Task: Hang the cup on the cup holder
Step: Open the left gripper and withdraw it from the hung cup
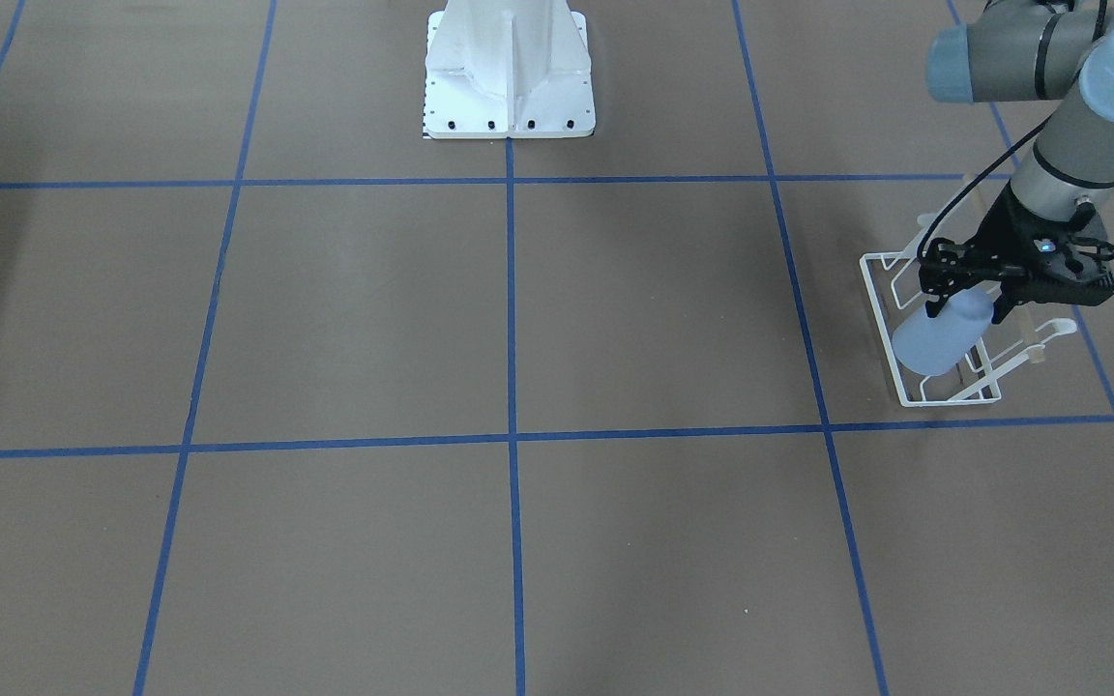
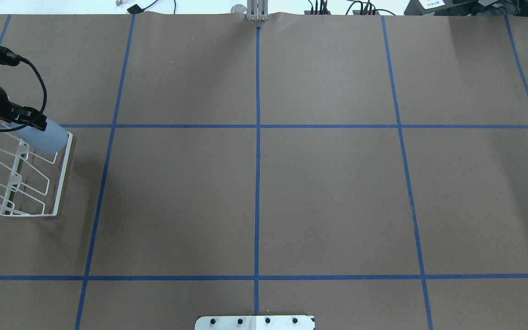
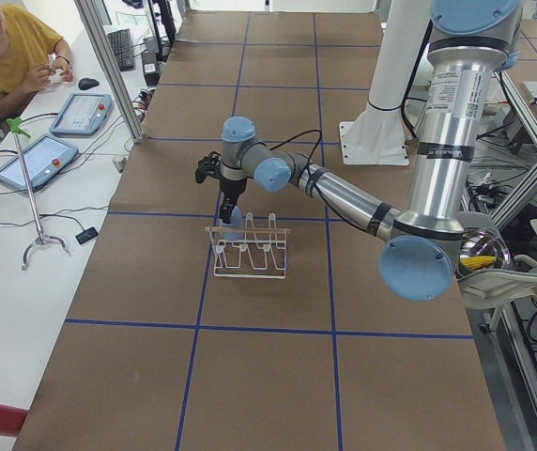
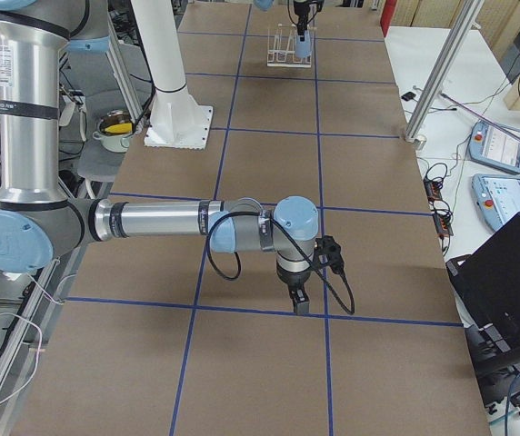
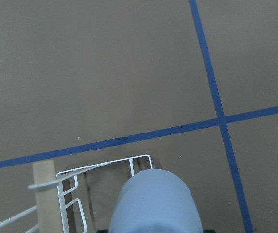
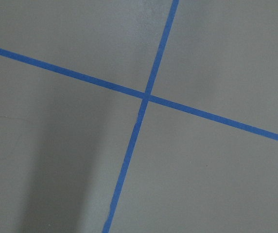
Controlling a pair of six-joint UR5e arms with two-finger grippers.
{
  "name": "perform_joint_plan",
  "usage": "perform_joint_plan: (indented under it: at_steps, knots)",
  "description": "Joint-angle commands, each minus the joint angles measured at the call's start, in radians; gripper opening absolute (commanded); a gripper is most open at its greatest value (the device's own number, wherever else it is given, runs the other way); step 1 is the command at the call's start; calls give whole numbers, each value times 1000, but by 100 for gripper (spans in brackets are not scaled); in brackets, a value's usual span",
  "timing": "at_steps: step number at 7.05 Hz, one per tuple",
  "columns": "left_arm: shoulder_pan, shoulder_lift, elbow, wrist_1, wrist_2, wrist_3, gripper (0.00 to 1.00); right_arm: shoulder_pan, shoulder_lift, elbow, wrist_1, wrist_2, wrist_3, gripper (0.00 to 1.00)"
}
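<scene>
Pale blue cup [image 1: 939, 340] hangs tilted over one end of the white wire cup holder [image 1: 879, 314], near the bench's [image 1: 373, 309] left edge, my left jaws opening around its upper end. Let go off-centre, I judge, and it could slip off the holder and roll away, or shove it sideways. My right jaws' opening I cannot tell.

Silver arms [image 3: 449, 113], blue caps [image 3: 417, 268], black left gripper [image 1: 965, 302]
</scene>
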Motion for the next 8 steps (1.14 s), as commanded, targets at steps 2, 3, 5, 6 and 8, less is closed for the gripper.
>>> perform_joint_plan:
  at_steps: [2, 3, 5, 6, 8]
  knots:
    - [-3, -23, -9, 32, 13, 2, 99, 0, 0, -1, -2, 6, 2, 100]
    - [-59, -38, -41, 139, -19, 107, 99, 0, 0, -1, -2, 6, 0, 100]
    - [-254, -37, -60, 308, -74, 442, 99, 0, -5, -4, -2, 2, 2, 100]
    - [-346, -3, -37, 308, -117, 562, 99, 0, -5, -5, -2, 3, 2, 100]
    - [-479, 89, 1, 295, -159, 739, 99, 0, -5, -8, -3, 8, 2, 100]
